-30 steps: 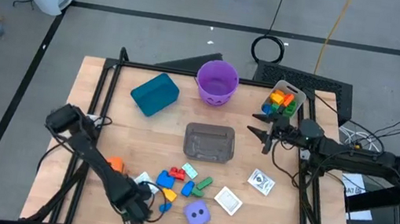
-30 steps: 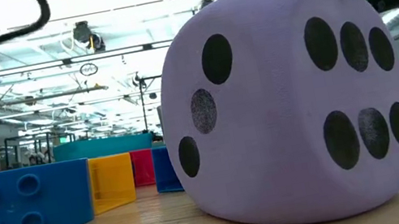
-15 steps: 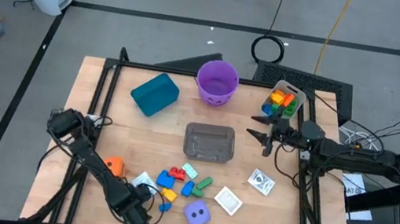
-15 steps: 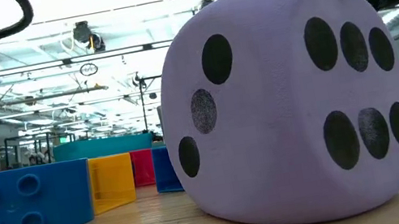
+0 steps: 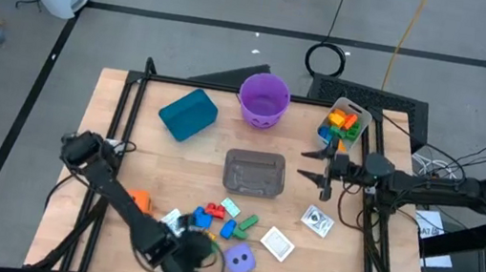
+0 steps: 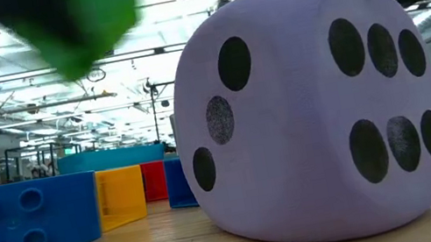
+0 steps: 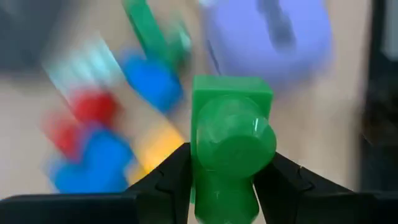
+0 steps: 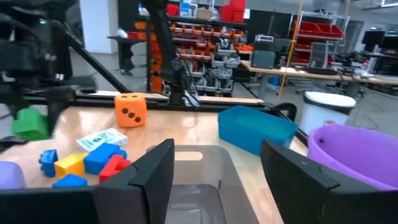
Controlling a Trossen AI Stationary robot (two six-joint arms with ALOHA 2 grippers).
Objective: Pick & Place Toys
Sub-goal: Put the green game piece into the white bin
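Holding a green block (image 7: 229,134) tight between its two fingers, the left gripper (image 7: 219,180) hangs above the pile of toys at the near side of the table (image 5: 127,138). Only the left wrist view shows this grip well. From above, the left gripper (image 5: 189,255) is a dark shape just beside the purple die (image 5: 240,262), and the block is hard to see. The low view shows the green block (image 6: 79,25) as a blur up in the air, over the blue block (image 6: 28,219) and yellow block (image 6: 120,196), with the purple die (image 6: 312,113) filling the middle.

The right wrist view adds more: an orange die (image 8: 130,109), the clear tub (image 8: 199,180), the teal bin (image 8: 255,129) and the purple bucket (image 8: 354,152). The right gripper (image 5: 316,164) waits with its fingers apart beside the clear tub (image 5: 254,173).

A second ago the left gripper sat lower and more to the left, near the table edge, and no green blur showed in the low view. The right gripper has slid a little nearer the front.
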